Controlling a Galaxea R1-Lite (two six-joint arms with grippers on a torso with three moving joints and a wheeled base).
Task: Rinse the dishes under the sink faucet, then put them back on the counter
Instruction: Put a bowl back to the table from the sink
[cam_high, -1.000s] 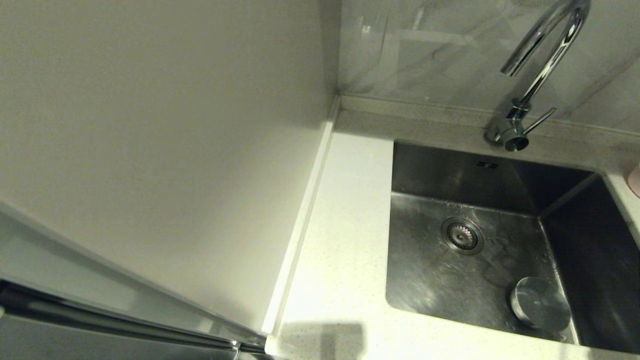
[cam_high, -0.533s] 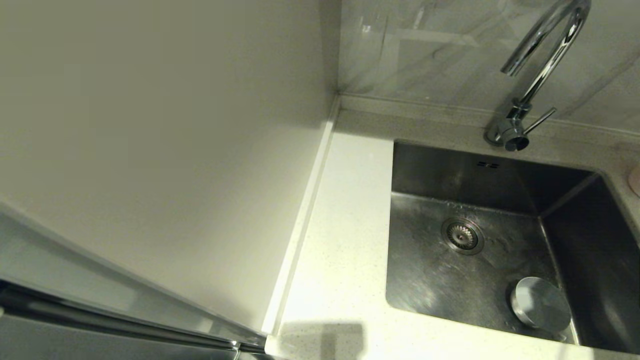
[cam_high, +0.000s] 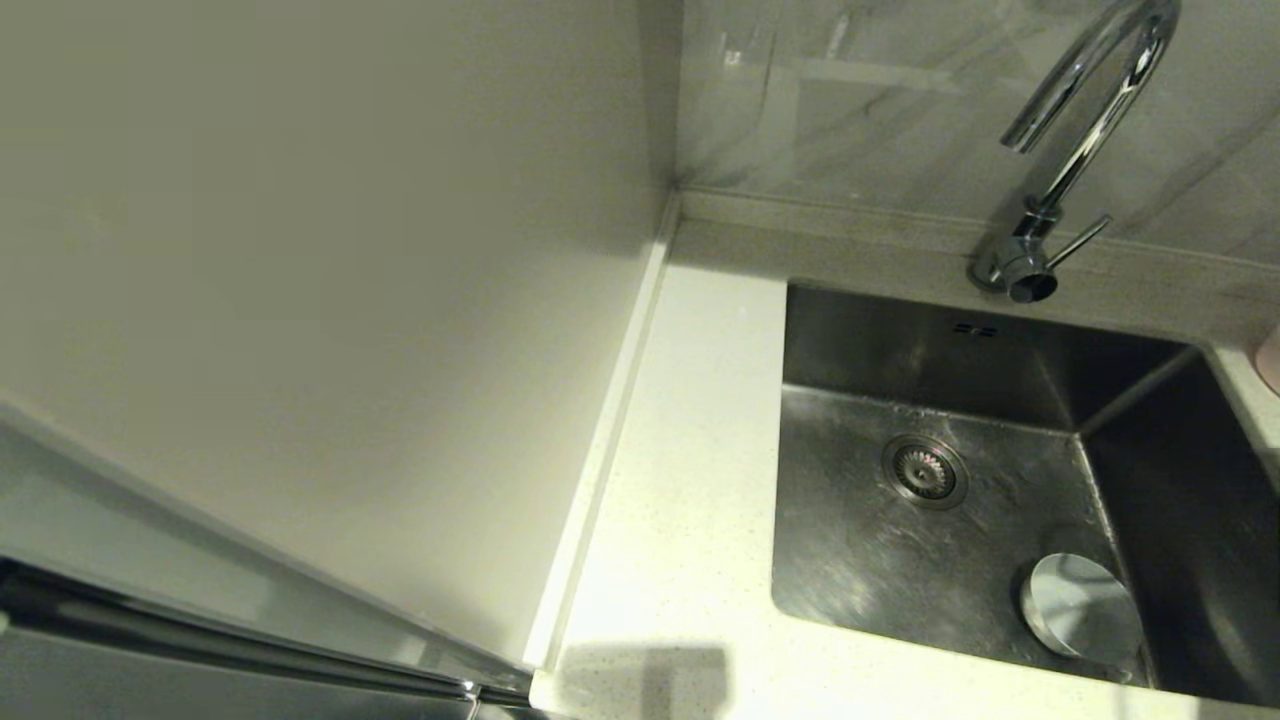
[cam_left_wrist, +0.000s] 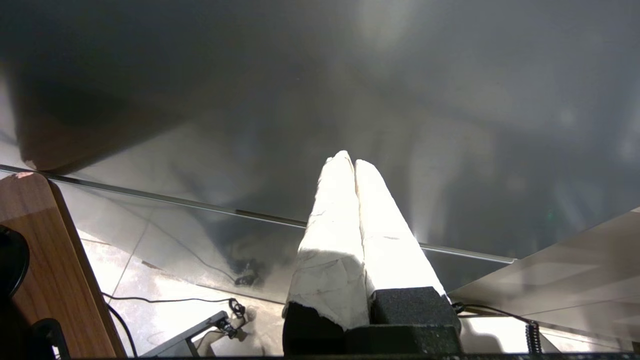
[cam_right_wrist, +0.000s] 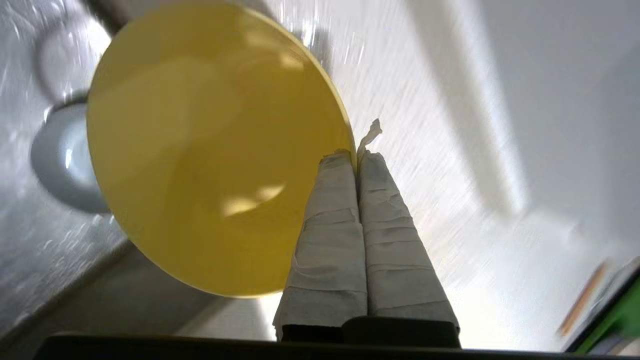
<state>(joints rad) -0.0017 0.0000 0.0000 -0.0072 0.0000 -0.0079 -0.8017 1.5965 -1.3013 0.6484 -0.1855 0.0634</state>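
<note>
Nothing has shifted on the desk (cam_high: 690, 480) since a second ago in the head view; only the reflection on the round metal disc (cam_high: 1082, 605) lying in the sink's near right corner has changed, now brighter with a dark streak across it. The steel sink (cam_high: 870, 560) shows its round drain (cam_high: 924, 471) near the middle of the floor and two small overflow slots (cam_high: 974, 328) on the far wall. The chrome faucet (cam_high: 1075, 150) stands behind the sink, its thin lever (cam_high: 1078, 243) angled up to the right. A sliver of something pale pink (cam_high: 1271, 358) touches the right edge of this view, on the desk beside the sink. Neither arm appears in this view.

From the left wrist, the left end effector (cam_left_wrist: 354, 165) has its two white-wrapped fingers pressed together, holding nothing, hanging above a shiny floor with cables and a wooden panel (cam_left_wrist: 50, 260) to one side.

From the right wrist, the right end effector (cam_right_wrist: 356, 157) is clamped on the rim of the yellow bowl (cam_right_wrist: 210, 145), fingers tight on either side of its edge. The bowl is lifted clear, tilted so its inside faces the camera. Behind it lie blurred steel and a grey round object (cam_right_wrist: 65, 155), partly hidden by the bowl.
</note>
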